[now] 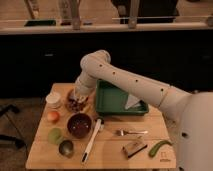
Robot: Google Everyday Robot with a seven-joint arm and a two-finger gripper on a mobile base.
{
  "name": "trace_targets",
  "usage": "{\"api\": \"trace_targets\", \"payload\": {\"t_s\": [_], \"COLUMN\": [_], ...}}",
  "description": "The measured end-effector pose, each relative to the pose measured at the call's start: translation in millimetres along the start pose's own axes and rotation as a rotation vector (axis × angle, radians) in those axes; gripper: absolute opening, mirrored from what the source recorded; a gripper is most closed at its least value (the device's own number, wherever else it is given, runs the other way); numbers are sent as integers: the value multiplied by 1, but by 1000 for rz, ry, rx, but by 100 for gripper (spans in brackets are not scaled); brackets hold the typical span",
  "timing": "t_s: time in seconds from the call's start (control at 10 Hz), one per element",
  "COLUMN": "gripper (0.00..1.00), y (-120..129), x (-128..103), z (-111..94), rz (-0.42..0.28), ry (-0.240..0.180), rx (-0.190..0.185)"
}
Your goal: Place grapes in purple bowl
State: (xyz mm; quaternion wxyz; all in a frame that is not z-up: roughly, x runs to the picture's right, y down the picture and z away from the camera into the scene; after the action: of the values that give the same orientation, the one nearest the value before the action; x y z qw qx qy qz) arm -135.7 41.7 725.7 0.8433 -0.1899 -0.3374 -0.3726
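My gripper (76,98) points down at the back left of the wooden table, just behind the purple bowl (80,125). The purple bowl is dark maroon, round and deep, and nothing shows inside it. A dark reddish bumpy cluster, the grapes (74,106), shows right under the gripper, touching or nearly touching it. Whether the grapes are held or resting on something I cannot tell. The arm's white forearm rises from the gripper to an elbow (97,62) and hides what lies behind the grapes.
A green tray (112,107) stands right of the gripper. A white cup (53,100), an orange fruit (53,116), a green fruit (55,135) and a metal cup (66,148) line the left side. A white-handled brush (91,141), a fork (131,132), a brown block (135,148) and a green vegetable (159,148) lie in front.
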Motion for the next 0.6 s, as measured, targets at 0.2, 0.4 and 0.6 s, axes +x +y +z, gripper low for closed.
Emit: {"api": "trace_targets", "payload": {"t_s": [0.2, 0.4, 0.6], "gripper": [2, 2, 2], "y": [-3, 0, 9], "x": [-7, -17, -25], "z": [-2, -1, 5], "rz": [-5, 14, 44], "ry": [-25, -89, -152], "rx": [8, 29, 47]}}
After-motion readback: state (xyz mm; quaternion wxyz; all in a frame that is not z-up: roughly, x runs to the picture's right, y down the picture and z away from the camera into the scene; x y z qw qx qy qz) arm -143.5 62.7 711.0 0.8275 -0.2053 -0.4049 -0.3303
